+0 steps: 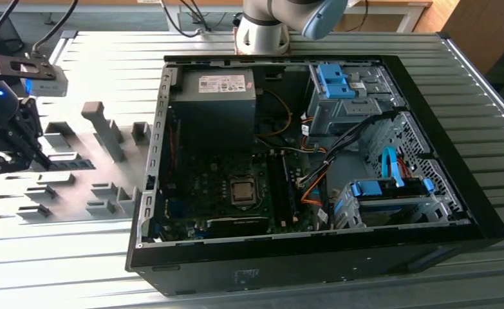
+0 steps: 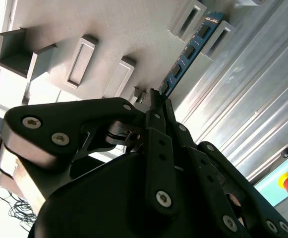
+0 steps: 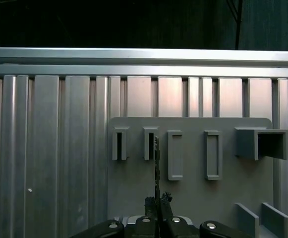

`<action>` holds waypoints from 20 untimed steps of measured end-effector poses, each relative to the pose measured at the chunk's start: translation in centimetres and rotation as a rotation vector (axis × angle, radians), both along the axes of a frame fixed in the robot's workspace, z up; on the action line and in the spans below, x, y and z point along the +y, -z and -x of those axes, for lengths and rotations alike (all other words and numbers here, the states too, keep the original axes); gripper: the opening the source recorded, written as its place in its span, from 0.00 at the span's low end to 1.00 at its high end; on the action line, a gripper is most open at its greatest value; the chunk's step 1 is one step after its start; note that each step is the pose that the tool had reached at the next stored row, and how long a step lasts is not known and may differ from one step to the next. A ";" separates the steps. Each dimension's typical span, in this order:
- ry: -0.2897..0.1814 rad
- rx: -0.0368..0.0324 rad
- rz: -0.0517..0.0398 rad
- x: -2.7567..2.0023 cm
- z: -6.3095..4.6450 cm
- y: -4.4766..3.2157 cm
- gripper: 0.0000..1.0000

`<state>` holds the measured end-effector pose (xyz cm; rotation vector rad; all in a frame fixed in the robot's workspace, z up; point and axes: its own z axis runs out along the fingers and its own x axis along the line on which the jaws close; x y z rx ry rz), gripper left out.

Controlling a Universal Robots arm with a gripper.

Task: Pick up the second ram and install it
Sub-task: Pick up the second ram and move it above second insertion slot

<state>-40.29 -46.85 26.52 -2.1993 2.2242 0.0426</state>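
Arm's gripper hangs over the gray slotted fixture plate at the exterior view's left, beside the open black computer case. Jaws are pinched on the long thin blue-green ram stick; its far end sits between two slot blocks.

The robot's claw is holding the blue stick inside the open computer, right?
No. The gripper holds the second ram over the gray fixture plate, not inside the computer case. The second wrist view shows it.
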 end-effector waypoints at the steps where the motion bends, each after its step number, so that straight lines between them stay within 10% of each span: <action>1: 0.000 0.0001 0.0000 0.00 0.0 -0.08 0.14; 20: 0.000 0.0000 -0.0001 0.00 0.0 -1.66 0.14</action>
